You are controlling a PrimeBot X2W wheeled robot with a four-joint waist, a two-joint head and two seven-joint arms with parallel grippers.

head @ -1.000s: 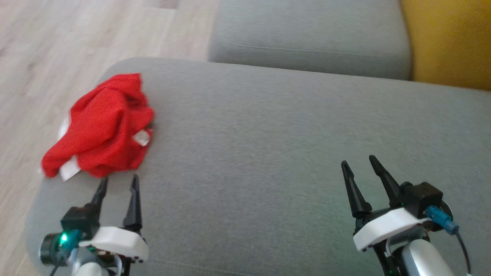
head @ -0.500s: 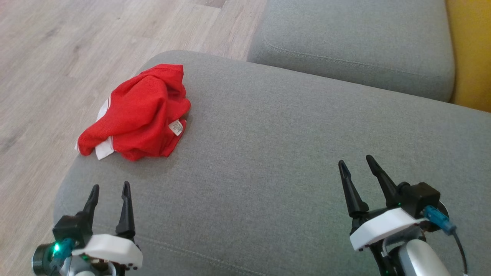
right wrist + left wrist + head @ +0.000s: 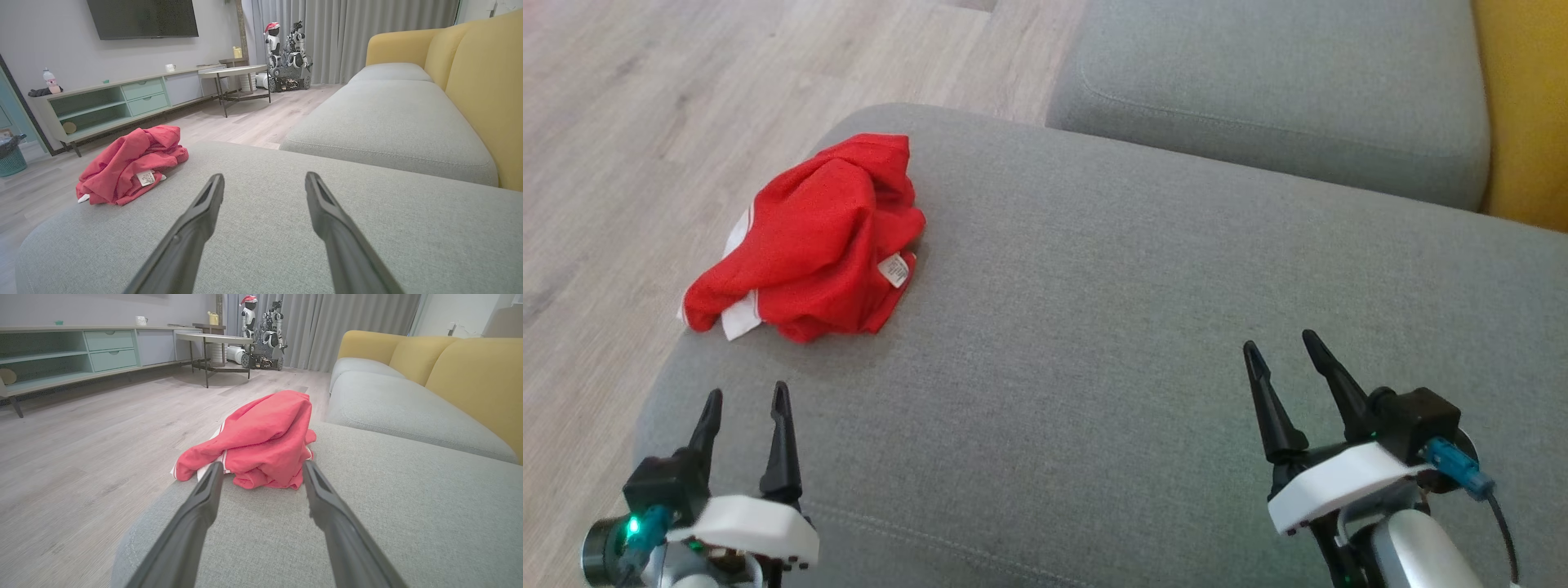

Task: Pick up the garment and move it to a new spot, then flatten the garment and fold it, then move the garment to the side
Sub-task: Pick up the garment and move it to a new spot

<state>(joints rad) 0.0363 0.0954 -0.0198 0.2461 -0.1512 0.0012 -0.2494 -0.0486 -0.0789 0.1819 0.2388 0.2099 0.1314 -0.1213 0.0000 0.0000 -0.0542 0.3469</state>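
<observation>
Crumpled red garment on the near grey seat cushion; both grippers released and empty.

The garment lies bunched at the cushion's far-left corner, next to the wooden floor, with white trim showing at its left edge and a white label facing up on its right side. The left gripper hovers above the cushion just short of the garment, fingers spread and pointing toward it, with no contact. The right gripper hovers above the cushion's right part, well apart from the garment, fingers likewise spread, grasping nothing. A second grey cushion and a yellow backrest lie beyond.
</observation>
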